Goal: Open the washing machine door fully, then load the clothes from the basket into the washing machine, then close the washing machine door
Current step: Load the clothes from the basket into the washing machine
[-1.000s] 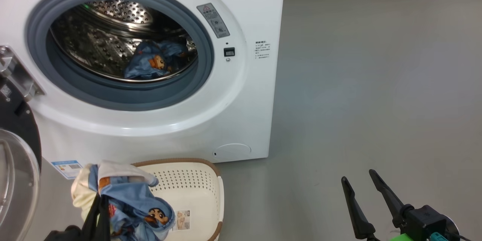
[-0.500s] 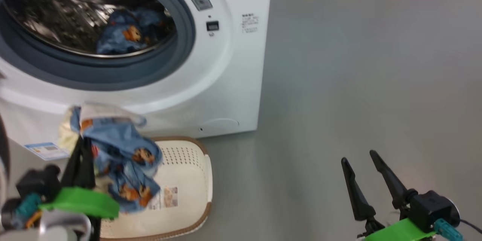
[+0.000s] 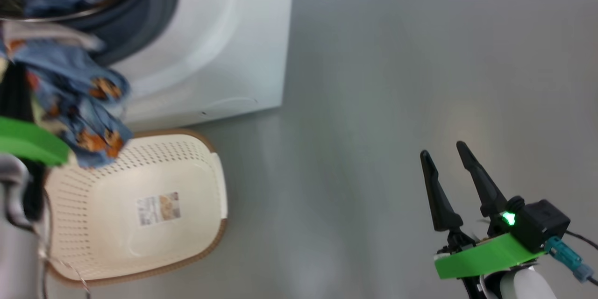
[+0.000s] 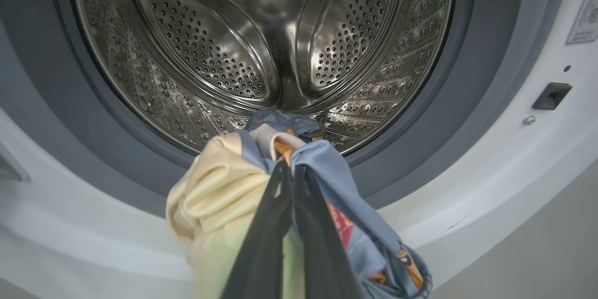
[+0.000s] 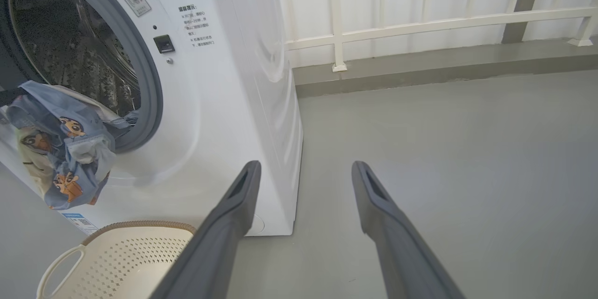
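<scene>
right gripper (image 3: pixel 442 149): there it is, two long tapered dark fingers (image 5: pixel 233 215), a slot sunk near each tip | wrist: bright green bracket (image 3: pixel 486 254), black box (image 3: pixel 544 224), green light (image 3: pixel 508 218) glowing | teal plug (image 3: pixel 567 258) on a thin black cable (image 3: pixel 583 239) | left gripper (image 4: pixel 292 170): same dark fingers, left green bracket (image 3: pixel 28 142), silver-grey forearm (image 3: pixel 14 243)

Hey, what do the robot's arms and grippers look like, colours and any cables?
The right gripper and left gripper each have two long, tapering dark fingers above a bright green bracket. The right one carries a black block with a lit green light, a teal connector with a dark cable, and a pale forearm.
</scene>
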Controlling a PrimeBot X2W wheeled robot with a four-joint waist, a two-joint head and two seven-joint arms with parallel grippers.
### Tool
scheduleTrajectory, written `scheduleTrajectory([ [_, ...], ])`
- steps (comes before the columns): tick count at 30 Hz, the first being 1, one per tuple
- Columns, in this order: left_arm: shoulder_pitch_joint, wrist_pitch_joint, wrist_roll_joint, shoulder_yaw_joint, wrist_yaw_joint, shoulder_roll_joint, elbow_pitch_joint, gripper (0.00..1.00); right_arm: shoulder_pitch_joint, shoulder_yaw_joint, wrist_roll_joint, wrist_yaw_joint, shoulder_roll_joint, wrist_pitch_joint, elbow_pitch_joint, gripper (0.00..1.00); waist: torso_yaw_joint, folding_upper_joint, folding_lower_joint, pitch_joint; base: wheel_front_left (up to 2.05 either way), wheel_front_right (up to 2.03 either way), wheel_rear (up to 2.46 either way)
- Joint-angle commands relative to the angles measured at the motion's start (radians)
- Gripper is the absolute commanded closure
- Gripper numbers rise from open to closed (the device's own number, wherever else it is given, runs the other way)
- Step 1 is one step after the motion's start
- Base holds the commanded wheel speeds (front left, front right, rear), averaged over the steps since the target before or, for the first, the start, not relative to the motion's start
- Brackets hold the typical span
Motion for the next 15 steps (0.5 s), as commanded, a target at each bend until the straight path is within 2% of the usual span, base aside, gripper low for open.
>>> scheduleTrajectory([
  [1,-0.066,0.015,-0.009,0.037,-0.012,0.061,-0.014,1.0,-0.024,0.029,0.026,0.003,-0.003,-0.01,-0.015,0.0,-0.096,0.0,0.0,0.111,0.0,0.0,0.0],
  [15,-0.396,0.268,-0.036,0.042,-0.046,0.234,0.077,1.0,-0.115,0.059,0.148,0.003,-0.003,-0.012,-0.036,0.0,-0.222,0.0,0.0,0.293,0.0,0.0,0.0],
])
